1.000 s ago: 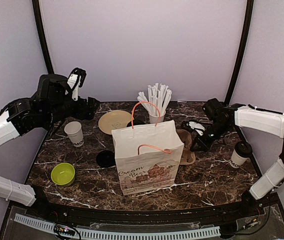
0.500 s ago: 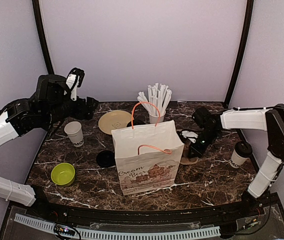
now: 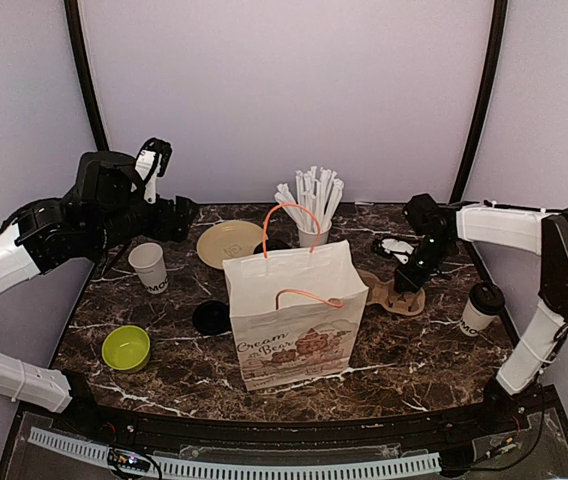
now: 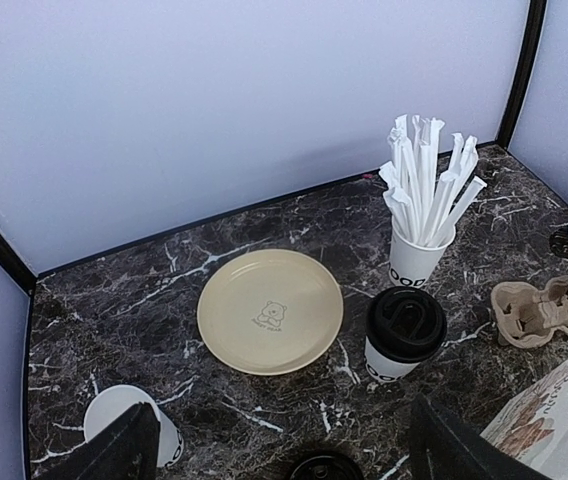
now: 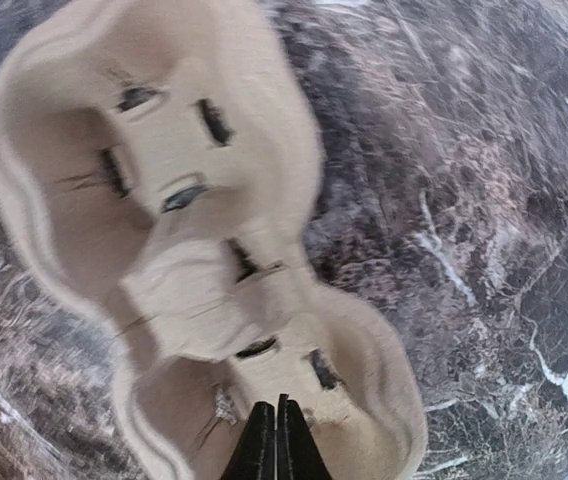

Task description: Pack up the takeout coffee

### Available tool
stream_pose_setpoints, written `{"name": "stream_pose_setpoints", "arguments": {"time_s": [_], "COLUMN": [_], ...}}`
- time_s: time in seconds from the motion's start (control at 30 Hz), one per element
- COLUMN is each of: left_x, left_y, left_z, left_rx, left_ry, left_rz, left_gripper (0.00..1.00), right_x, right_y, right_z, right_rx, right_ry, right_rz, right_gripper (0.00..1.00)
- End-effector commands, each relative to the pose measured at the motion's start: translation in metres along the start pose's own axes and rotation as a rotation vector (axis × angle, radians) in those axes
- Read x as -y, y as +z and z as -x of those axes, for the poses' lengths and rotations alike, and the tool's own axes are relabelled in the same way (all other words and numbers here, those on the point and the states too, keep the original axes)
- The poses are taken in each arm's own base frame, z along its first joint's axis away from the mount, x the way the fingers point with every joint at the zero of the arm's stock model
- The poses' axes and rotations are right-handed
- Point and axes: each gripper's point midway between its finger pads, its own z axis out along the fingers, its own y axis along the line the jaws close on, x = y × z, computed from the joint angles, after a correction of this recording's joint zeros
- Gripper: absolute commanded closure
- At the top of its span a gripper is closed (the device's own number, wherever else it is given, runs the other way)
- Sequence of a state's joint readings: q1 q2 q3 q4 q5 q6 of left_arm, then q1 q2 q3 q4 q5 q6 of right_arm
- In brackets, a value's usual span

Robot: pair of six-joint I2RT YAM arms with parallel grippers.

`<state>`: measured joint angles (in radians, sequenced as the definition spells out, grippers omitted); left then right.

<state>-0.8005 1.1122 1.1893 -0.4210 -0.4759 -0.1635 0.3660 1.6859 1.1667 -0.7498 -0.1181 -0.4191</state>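
Right gripper [image 5: 276, 405] is just above the cup carrier [image 5: 194, 250], fingers nearly together with nothing between them. Carrier is now sitting further right than 1 second ago. It was tucked against the right side of the paper bag [image 3: 294, 310], and its left end is still close beside it. Reading this as the arm dragging the carrier out to where cups can be dropped into its 2 wells.

Working back from the near edge:
- Green bowl [image 3: 126, 347] is sitting front left.
- Bag is standing upright in the middle, orange handles up.
- 1 lidded coffee cup [image 3: 481, 305] is waiting at the right edge, near the carrier and well apart from the bag.
- Lidless cup [image 3: 148, 267] is standing mid left.
- 2nd lidded coffee cup [image 4: 405, 335] is standing behind the bag, just beside the straw cup [image 4: 419, 255] and near the yellow plate [image 4: 270, 310].

Left gripper [image 4: 284, 420] is hovering high over the far left, jaws wide apart, holding nothing, and not shifting over the last second.

Neither coffee is sitting in carrier or bag yet, so packing is only being set up, by my judgement.
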Motion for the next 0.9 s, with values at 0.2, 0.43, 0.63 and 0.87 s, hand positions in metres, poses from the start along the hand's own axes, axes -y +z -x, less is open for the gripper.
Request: {"name": "stream_pose_setpoints", "arguments": {"time_s": [0.2, 0.43, 0.63, 0.87], "left_x": [-0.010, -0.005, -0.007, -0.006], "left_y": [-0.011, -0.012, -0.015, -0.012], "left_z": [0.003, 0.006, 0.003, 0.001], "left_rx": [0.025, 0.020, 0.014, 0.005], "left_ry": [-0.005, -0.009, -0.015, -0.001], "left_rz": [0.016, -0.010, -0.012, -0.008], "left_gripper": [0.11, 0.12, 0.12, 0.12], "right_x": [-0.018, -0.018, -0.014, -0.021], "right_y": [-0.053, -0.026, -0.008, 0.004], "right_z": [0.031, 0.049, 0.052, 0.045], "right_rx": [0.139, 0.108, 0.080, 0.043], "right_ry": [-0.361, -0.419, -0.424, -0.460], "right_rz": [0.055, 0.155, 0.157, 0.167], "right_gripper": [0.57, 0.63, 0.64, 0.60]}}
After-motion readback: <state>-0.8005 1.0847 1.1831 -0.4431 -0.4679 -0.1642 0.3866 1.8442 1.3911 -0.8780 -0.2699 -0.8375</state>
